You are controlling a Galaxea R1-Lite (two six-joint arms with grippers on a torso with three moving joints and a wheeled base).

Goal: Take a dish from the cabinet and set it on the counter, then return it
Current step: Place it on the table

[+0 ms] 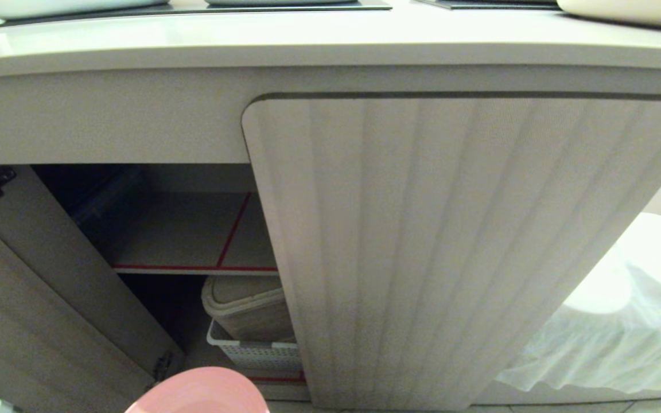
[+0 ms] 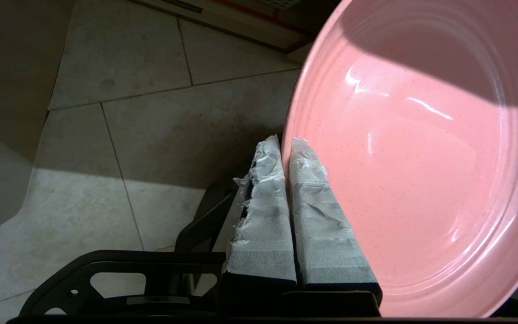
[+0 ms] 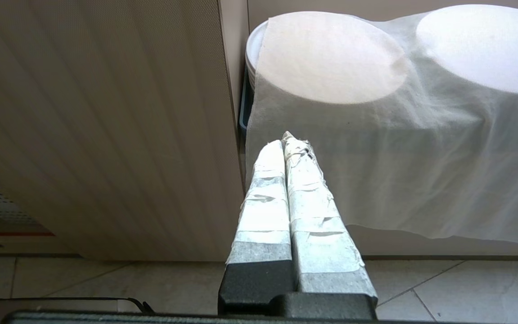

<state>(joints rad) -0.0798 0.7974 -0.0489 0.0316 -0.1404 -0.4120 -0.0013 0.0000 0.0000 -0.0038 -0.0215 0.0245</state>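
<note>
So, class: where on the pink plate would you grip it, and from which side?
Grip the raised rim, edge-on from outside, one finger on each face: the pink plate is thin, shallow and too wide to span. The left gripper already pinches it so.

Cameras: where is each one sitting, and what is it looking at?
Head: high up, facing the cabinet and counter; no arm shows.
Left wrist: behind the left gripper, looking at floor and the dish it holds.
Right wrist: behind the shut right gripper, facing the door and a cloth.
Shared: head and left wrist both see the dish.
</note>
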